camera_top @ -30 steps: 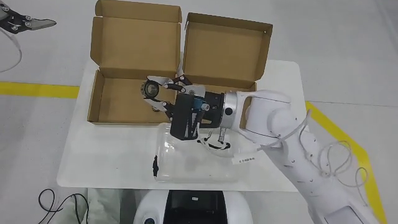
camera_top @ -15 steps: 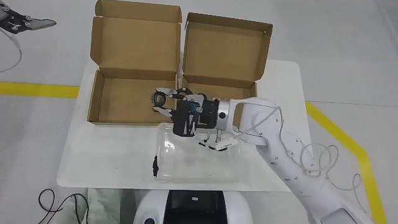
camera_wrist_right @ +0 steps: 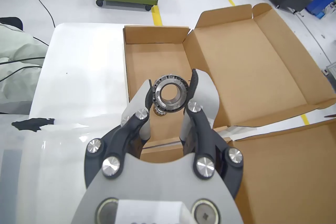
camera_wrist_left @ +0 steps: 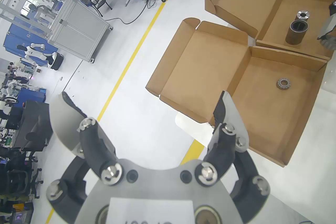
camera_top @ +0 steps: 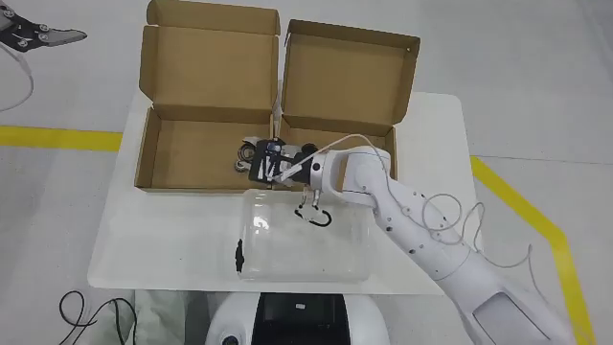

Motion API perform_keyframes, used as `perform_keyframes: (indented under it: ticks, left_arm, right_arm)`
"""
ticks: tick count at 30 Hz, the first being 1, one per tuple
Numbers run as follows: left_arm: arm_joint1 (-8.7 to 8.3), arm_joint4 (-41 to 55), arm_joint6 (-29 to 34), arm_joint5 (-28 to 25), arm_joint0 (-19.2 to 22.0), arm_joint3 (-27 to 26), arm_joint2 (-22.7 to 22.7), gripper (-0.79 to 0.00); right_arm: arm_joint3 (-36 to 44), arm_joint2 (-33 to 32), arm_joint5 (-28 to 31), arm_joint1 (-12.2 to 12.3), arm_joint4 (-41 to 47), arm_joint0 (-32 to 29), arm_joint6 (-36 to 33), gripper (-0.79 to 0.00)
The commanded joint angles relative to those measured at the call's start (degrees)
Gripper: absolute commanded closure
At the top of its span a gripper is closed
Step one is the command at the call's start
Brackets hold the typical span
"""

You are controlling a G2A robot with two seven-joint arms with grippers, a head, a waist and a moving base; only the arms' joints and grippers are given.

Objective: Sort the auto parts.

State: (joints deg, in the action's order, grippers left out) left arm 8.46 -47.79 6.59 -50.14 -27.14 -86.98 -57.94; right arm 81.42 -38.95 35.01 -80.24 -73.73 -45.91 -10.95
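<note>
Right end effector (camera_wrist_right: 171, 89) pinches held bearing (camera_wrist_right: 157, 95) by its rim over box (camera_top: 182, 153) at 10 o'clock on surface (camera_top: 436, 144); shallow grip could slip, dropping it onto loose bearing (camera_wrist_left: 282, 83).

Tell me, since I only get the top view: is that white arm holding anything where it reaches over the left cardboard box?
Observer: Yes. The right wrist view shows the right gripper shut on a metal bearing, held above the left box.
Operator: Is that box bare underneath?
Observer: No. In the left wrist view a second bearing lies flat on its floor.
Operator: And the box beside it? The arm blocks my sight.
Observer: The right box holds a dark sleeve, standing upright, and a smaller cylinder just behind it.
</note>
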Motion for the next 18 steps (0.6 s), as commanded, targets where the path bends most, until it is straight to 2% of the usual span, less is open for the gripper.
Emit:
perform_keyframes:
  ticks: [1, 11, 18]
  left_arm:
    - [0.00, 0.0, 0.0, 0.0, 0.0, 0.0, 0.0, -0.785]
    - [0.00, 0.0, 0.0, 0.0, 0.0, 0.0, 0.0, -0.785]
    - [0.00, 0.0, 0.0, 0.0, 0.0, 0.0, 0.0, -0.785]
  right_arm:
    - [-2.9, 1.3, -0.7, -0.9, 1.0, 1.6, -0.5, 0.000]
    - [-17.3, 6.8, -5.7, -6.1, 4.6, 8.8, -2.0, 0.000]
    - [-27.2, 9.9, -7.7, -10.3, 7.8, 12.2, 0.9, 0.000]
